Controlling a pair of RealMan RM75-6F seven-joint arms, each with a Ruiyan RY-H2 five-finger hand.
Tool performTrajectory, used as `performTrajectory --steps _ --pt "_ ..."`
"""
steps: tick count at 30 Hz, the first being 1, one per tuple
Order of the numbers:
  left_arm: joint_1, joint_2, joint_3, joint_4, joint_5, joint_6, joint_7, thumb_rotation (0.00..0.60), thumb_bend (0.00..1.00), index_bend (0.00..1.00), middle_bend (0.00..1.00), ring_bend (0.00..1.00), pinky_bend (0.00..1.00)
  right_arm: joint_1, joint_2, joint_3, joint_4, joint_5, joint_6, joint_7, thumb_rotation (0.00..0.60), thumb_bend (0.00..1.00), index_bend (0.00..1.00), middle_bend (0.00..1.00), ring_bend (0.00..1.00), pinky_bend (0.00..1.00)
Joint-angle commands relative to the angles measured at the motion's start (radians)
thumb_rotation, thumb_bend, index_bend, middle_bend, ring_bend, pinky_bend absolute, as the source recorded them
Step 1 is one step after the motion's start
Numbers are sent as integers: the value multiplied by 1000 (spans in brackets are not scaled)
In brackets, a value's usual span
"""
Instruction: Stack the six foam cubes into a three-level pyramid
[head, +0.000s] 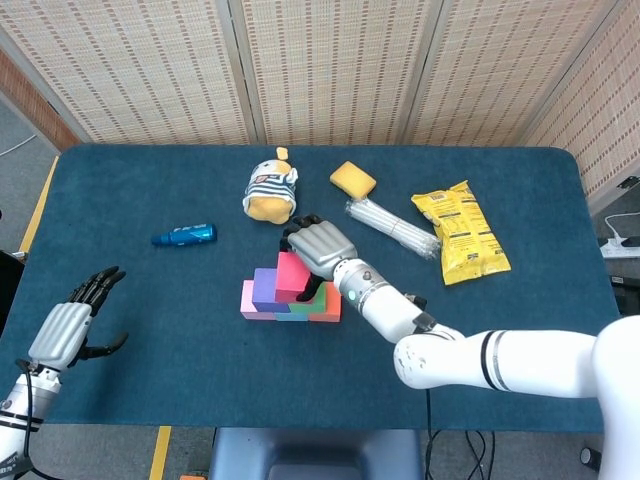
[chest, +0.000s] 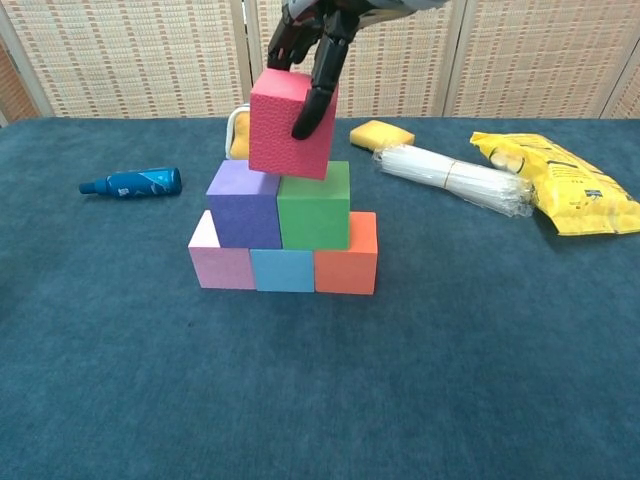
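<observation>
Chest view: right hand (chest: 318, 30) holds red cube (chest: 291, 122) tilted over purple cube (chest: 245, 203) and green cube (chest: 314, 204); next, level and release. Left hand (head: 68, 325) idles, spread.

Each robot hand, left (head: 62, 330) and right (head: 318, 246), is built with a ribbed silver back and black fingers. The right forearm (head: 500, 360) is cased in white, ringed by a black band.

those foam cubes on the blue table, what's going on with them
The robot's right hand grips a red foam cube and holds it at the top of a half-built pyramid, over the seam between the purple foam cube and the green foam cube. Those two sit on a bottom row of pink, blue and orange cubes. The red cube looks slightly tilted and is not released. The left hand rests open, off to the side.
</observation>
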Motion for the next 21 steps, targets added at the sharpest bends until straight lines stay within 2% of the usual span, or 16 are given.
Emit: performTrajectory --steps 1,10,21 --pt "2 -4 1 8 2 3 -6 600 295 43 0 0 135 37 -33 -20 19 46 34 -34 600 238 482 266 111 135" --pt "8 -15 6 35 12 9 -37 600 296 42 0 0 135 99 -88 -39 25 132 111 -112 600 238 474 266 106 113" --pt "11 -22 7 51 16 14 -57 600 296 42 0 0 135 123 -110 -26 19 190 152 -172 600 238 468 266 106 106"
